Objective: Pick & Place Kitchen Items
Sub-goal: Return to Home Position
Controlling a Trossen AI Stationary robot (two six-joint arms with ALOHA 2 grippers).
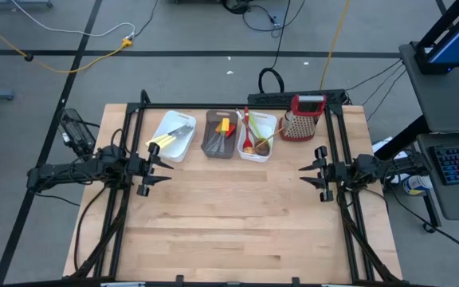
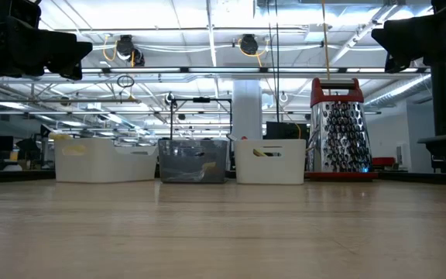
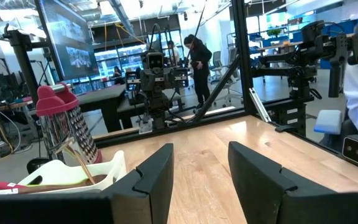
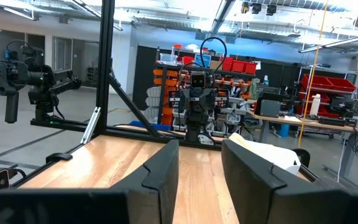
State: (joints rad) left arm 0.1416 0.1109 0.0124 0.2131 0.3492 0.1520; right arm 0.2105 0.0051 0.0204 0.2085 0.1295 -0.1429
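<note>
The kitchen items lie in three tubs at the table's far side: yellow-handled metal pieces in the left white tub (image 1: 172,135), red and yellow ones in the brown tub (image 1: 220,134), red, orange and green ones in the right white tub (image 1: 256,136). My left gripper (image 1: 159,166) hovers open at the table's left, just near of the left tub. My right gripper (image 1: 309,172) hovers only partly open at the table's right. Both are empty and point toward each other across the table.
A red-topped metal box grater (image 1: 303,118) stands right of the tubs at the far edge; it also shows in the low view (image 2: 339,128). Black frame posts (image 1: 134,127) stand at the table's sides. People show in the room beyond, in the left wrist view (image 3: 199,62).
</note>
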